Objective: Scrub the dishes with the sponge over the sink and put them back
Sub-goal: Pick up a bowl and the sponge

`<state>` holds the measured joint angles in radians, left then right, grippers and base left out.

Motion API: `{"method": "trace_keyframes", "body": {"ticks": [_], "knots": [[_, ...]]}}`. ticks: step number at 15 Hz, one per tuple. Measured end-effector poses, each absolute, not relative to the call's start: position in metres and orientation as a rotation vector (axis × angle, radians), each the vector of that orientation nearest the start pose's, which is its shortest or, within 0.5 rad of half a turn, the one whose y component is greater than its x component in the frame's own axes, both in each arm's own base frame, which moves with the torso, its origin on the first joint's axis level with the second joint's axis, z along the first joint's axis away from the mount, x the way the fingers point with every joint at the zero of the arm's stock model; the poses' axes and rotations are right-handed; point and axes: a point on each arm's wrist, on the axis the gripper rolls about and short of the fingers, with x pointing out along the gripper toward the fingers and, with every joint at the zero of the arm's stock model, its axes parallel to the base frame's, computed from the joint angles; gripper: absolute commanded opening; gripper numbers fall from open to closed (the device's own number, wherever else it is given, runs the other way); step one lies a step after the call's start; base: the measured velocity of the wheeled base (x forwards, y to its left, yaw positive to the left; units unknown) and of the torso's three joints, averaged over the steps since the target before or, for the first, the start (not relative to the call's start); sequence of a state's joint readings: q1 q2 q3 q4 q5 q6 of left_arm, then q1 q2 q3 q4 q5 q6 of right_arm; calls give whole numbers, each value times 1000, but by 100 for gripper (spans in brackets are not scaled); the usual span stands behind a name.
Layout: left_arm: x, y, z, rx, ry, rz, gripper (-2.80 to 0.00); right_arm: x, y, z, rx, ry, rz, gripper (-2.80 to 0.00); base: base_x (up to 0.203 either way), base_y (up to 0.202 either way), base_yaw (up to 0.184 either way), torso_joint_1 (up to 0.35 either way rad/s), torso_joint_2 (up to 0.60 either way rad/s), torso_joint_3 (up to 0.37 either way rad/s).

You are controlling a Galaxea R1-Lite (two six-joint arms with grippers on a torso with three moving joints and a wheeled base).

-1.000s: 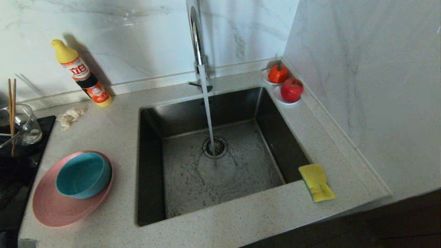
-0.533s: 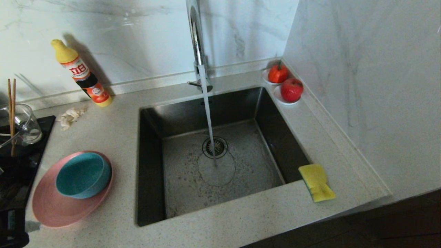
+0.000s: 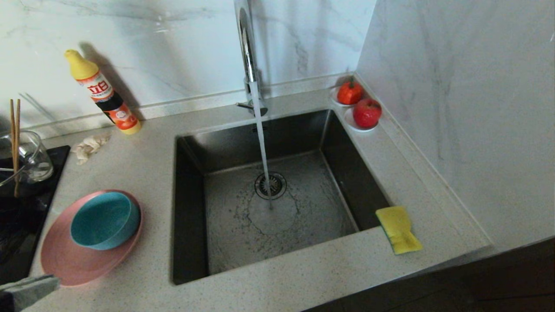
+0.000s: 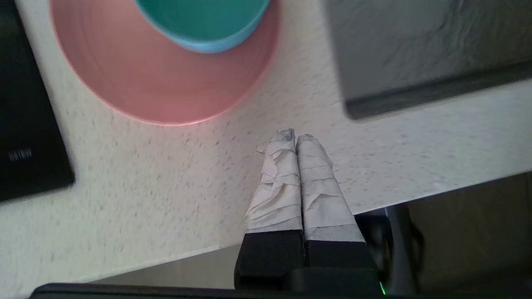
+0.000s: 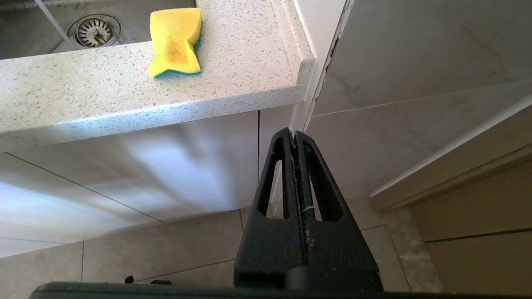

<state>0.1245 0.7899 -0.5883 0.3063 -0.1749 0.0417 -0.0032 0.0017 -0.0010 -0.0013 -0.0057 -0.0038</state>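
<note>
Left claw [image 4: 296, 139], tape-wrapped fingers pressed together on nothing, hovering above the counter's [image 4: 166, 174] front edge, near the pink plate [image 4: 137, 79] without touching it; only a grey corner of that claw [image 3: 30, 289] visible from the head, at the lower left. Teal bowl [image 4: 203, 20] inside the plate, toward its sink-side rim. Right claw [image 5: 294, 135], black fingers closed and empty, hanging below counter level before the cabinet front, absent from the head view. Sponge [image 5: 175, 41] yellow face up on the counter by the sink's front right corner, green layer just showing underneath. From the head alone: chopsticks [image 3: 15, 143] standing in a glass jug [image 3: 30, 156] at far left, water running from the tap [image 3: 248, 52] into the sink [image 3: 277, 203] near the drain strainer [image 3: 270, 185], detergent bottle [image 3: 102, 93] leaning on the back wall, rag [image 3: 89, 146] beside it, two red fruits [image 3: 366, 112] on saucers at the sink's far right corner.
</note>
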Motion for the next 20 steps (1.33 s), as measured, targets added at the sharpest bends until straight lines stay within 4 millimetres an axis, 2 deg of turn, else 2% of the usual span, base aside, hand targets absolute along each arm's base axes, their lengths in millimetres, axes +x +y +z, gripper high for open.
{"method": "trace_keyframes", "body": {"ticks": [2,4,7,9,12,15,20], "knots": [[37,-1,187,-10,392,-90,-280,-23,0,76,-3,-1,-9,-280,0,0,0,0,0,0],[11,-3,162,8,318,-117,-280,-23,0,76,-4,-1,-9,-280,0,0,0,0,0,0],[-17,-5,120,20,221,-157,-280,-23,0,76,-4,-1,-9,-280,0,0,0,0,0,0],[-28,-5,103,-8,158,-175,-280,-23,0,76,-4,0,-9,-280,0,0,0,0,0,0],[-33,-3,91,-50,127,-101,-280,-23,0,76,-3,0,-10,-280,0,0,0,0,0,0],[-32,0,81,60,133,8,-280,-23,0,76,-2,0,-10,-280,0,0,0,0,0,0],[-32,0,78,15,127,6,-280,-23,0,76,-1,0,-9,-280,0,0,0,0,0,0]]}}
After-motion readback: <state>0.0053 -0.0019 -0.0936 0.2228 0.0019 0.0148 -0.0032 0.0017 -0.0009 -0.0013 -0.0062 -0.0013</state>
